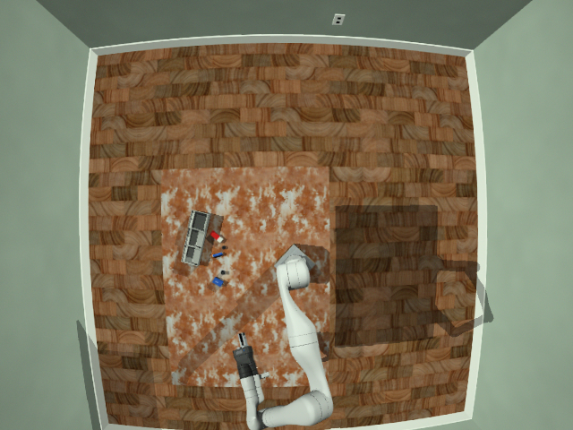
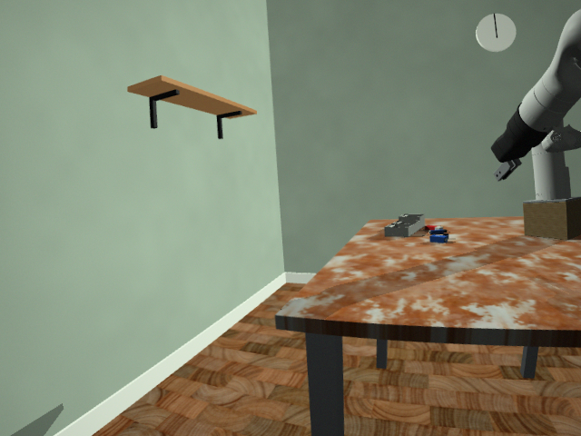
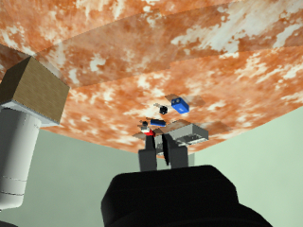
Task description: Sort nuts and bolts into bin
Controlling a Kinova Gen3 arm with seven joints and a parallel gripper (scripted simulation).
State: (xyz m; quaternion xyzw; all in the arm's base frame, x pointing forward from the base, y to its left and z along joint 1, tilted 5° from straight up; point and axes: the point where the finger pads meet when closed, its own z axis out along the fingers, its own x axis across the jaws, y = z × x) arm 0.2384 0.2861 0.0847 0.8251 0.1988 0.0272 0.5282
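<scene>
A grey bin rack [image 1: 196,236] with three compartments lies at the table's left side; it also shows in the side view [image 2: 404,224] and the wrist view [image 3: 188,132]. Beside it lie small things: a red and white piece [image 1: 216,236], a thin blue piece [image 1: 217,254], two small dark pieces [image 1: 225,247] [image 1: 223,272] and a blue block [image 1: 217,280]. The bin marks are too small to read. My gripper [image 1: 240,336] hangs high in the air over the table's near edge, far from these things. Its fingers stand close together with nothing between them.
The arm's base stands on a wooden block [image 2: 551,218] at the table's right edge. A wall shelf [image 2: 190,95] hangs far to the left, off the table.
</scene>
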